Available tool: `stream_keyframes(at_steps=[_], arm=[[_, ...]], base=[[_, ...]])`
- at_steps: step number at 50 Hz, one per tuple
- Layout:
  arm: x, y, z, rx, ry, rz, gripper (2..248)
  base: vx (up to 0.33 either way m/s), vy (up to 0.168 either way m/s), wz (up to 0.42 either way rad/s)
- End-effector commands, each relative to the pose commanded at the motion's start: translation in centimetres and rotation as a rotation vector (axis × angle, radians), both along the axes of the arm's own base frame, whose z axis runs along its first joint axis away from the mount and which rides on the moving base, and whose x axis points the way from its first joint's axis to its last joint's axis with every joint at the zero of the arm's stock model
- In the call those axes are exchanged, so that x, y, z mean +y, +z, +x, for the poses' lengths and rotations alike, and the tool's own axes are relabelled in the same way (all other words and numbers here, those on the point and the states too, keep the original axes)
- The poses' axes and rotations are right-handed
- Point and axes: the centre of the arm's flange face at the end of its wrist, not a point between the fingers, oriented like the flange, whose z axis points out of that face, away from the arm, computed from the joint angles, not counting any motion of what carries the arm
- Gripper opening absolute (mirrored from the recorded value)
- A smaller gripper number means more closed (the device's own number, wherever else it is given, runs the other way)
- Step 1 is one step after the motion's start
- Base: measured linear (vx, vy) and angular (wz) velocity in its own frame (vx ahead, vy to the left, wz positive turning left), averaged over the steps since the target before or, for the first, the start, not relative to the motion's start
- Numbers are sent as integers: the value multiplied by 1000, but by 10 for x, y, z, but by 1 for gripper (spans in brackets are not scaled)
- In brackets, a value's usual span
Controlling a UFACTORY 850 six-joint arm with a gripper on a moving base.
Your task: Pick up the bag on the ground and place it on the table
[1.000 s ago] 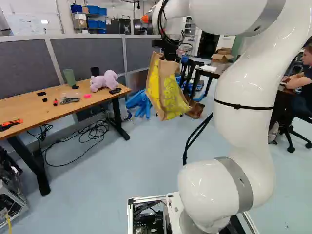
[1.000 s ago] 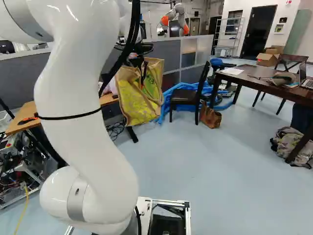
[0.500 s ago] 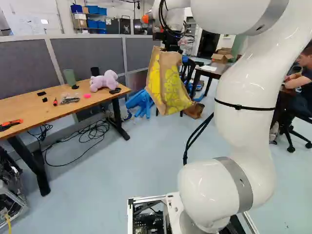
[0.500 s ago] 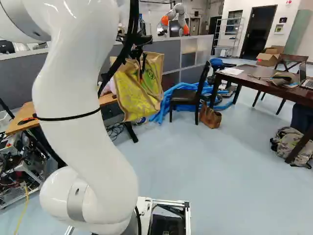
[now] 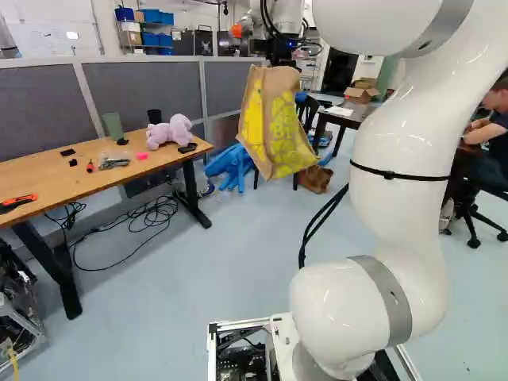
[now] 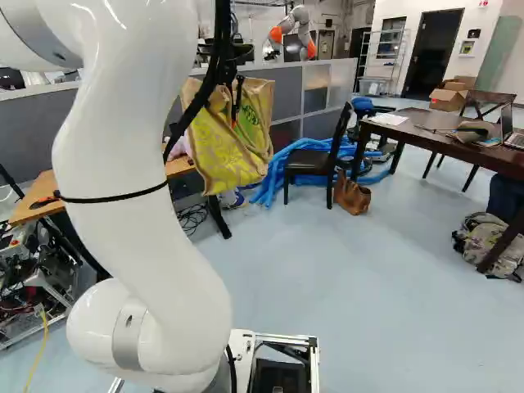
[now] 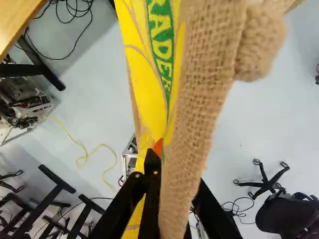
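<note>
Pale floor spreads between the wooden table, left, and the dark table, far right; past the wooden edge the bag hangs midair, bottom down, long axis nearly upright, gripped by the claw

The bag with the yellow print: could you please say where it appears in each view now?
Left base view: the bag hangs above the middle, left of the arm.
Right base view: it hangs left of the middle, beside the arm.
Wrist view: it runs from between the fingers out ahead.
Shared landmark: the wooden table, at the left of both base views, beside the bag in the wrist view.
</note>
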Motion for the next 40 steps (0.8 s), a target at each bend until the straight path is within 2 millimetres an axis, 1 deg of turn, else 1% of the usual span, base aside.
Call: stream_keyframes(at_steps=[8,13,40], arm=[[0,13,-3,0,0,0,26],[0,17,-3,0,-1,0,26],[-1,19,-4,0,-1,0,26]], base=[[0,0,0],[0,0,0],[0,0,0]])
